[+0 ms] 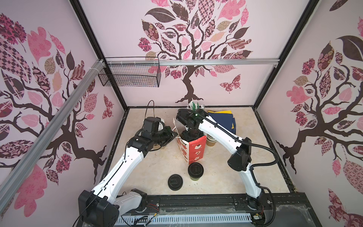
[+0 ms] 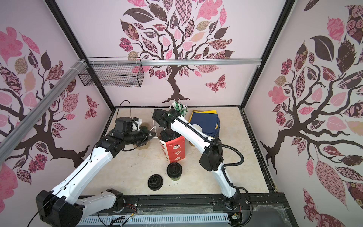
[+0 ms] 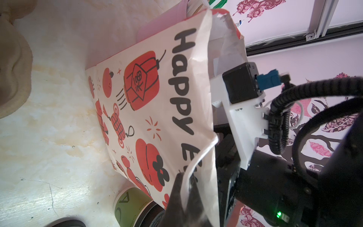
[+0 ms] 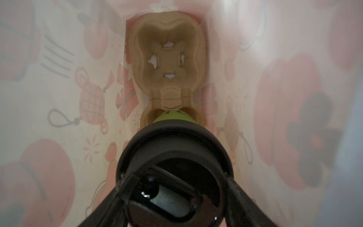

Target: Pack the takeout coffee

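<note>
1. The right gripper (image 4: 173,176), inside the paper bag (image 1: 193,151), clasps the first cup (image 4: 172,117) by its lid, and the cup is entering a carrier (image 4: 167,59) pocket.
2. The left gripper (image 3: 185,184) is pinched closed on the bag's handle.
3. Outstanding: the second cup (image 1: 195,171) stands on the table (image 1: 147,167), between the bag and the front edge.

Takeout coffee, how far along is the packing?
Done: the carrier sits in the bag, the bag's handle pinched by the left tool. In hand: the right tool holds one lidded cup at a carrier pocket. Remaining: the second cup, standing beside the bag.
</note>
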Controlling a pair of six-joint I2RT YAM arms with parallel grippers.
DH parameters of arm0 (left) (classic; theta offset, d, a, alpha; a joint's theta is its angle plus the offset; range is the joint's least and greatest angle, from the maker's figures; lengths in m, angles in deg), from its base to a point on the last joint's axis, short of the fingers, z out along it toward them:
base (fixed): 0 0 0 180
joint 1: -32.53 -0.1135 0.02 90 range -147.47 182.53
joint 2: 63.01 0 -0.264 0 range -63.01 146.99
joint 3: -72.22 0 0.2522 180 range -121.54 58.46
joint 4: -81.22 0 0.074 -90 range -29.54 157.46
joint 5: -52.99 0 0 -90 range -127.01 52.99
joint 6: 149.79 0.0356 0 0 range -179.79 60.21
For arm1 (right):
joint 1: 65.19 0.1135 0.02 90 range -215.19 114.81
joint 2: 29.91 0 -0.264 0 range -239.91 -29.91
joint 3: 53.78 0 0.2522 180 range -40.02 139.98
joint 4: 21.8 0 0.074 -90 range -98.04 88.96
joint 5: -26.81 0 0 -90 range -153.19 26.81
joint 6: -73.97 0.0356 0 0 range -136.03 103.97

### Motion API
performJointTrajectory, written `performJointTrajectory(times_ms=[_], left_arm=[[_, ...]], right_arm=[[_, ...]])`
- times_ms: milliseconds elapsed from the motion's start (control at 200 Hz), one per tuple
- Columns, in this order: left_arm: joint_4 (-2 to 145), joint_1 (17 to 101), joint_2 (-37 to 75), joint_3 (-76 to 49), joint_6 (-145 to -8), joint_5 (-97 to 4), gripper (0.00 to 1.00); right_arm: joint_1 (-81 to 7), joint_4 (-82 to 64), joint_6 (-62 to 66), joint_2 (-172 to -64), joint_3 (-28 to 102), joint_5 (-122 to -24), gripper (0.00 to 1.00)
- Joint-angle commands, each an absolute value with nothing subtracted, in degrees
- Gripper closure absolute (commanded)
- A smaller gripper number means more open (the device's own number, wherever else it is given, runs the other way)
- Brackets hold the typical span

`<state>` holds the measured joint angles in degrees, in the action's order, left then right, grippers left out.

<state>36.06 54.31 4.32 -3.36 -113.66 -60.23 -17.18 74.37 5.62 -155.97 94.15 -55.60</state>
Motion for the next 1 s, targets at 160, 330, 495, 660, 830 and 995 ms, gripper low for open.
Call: performJointTrajectory(times_ms=[160, 330, 495, 660, 830, 995], left_arm=[[35.63, 54.06, 4.46, -5.74, -112.35, -60.03, 1.0], [35.77, 54.01, 4.49, -5.85, -112.44, -59.87, 1.0], [35.73, 54.07, 4.58, -5.84, -112.44, -59.86, 1.0], [35.82, 54.07, 4.61, -5.86, -112.45, -59.86, 1.0], [35.82, 54.06, 4.67, -5.85, -112.53, -59.84, 1.0], [35.82, 54.01, 4.68, -5.8, -112.52, -59.86, 1.0]], right_arm=[[-17.02, 74.24, 6.01, -155.33, 94.26, -54.49, 0.42], [-17.08, 72.0, 5.6, -155.68, 91.22, -55.1, 0.42], [-17.07, 71.2, 5.5, -156.05, 88.92, -55.55, 0.42], [-17.03, 70.14, 5.41, -156.1, 87.15, -55.81, 0.42], [-17.15, 69.83, 5.24, -156.44, 85.85, -55.81, 0.42], [-17.14, 69.87, 4.98, -157.17, 84.87, -55.31, 0.42]])
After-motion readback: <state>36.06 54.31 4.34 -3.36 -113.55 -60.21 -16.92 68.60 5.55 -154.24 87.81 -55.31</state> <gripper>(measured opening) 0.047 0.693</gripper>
